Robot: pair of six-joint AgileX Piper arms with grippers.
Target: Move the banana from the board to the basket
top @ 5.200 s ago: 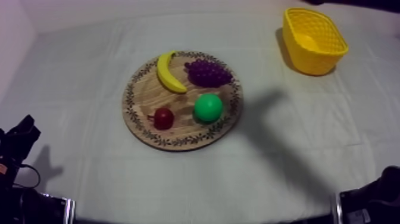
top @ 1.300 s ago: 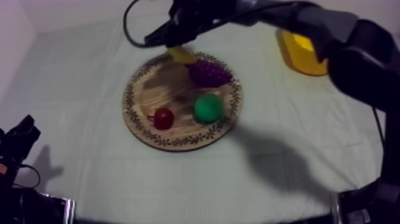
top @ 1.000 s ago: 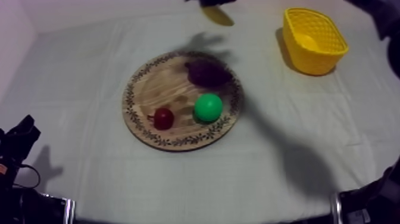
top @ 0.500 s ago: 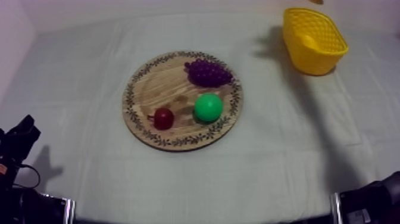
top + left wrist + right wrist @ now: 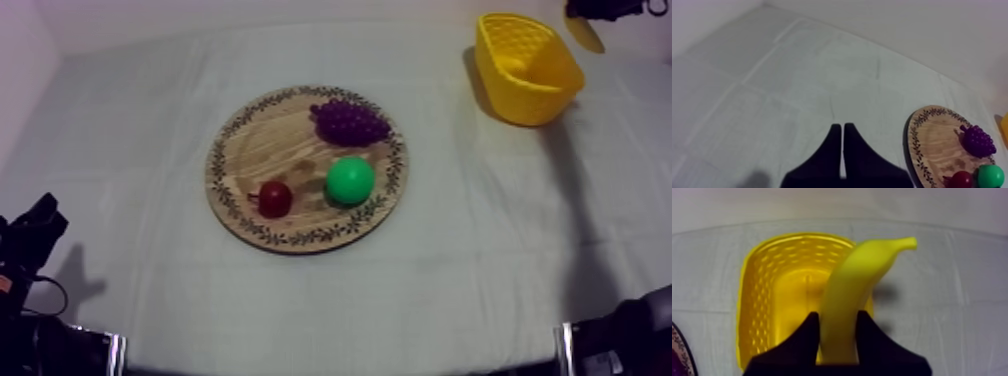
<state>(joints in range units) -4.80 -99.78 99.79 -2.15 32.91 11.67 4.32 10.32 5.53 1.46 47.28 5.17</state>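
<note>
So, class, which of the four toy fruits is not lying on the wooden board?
The banana: the right gripper holds it by the yellow basket, while the grapes, green fruit and small red fruit lie on the board.

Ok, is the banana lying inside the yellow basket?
No, the right end effector is shut on the banana, holding it up close to the yellow basket.

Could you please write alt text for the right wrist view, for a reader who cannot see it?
The right gripper is shut on the banana, which sticks out ahead of it. Beyond it the yellow basket stands open on the grey-white cloth.
</note>
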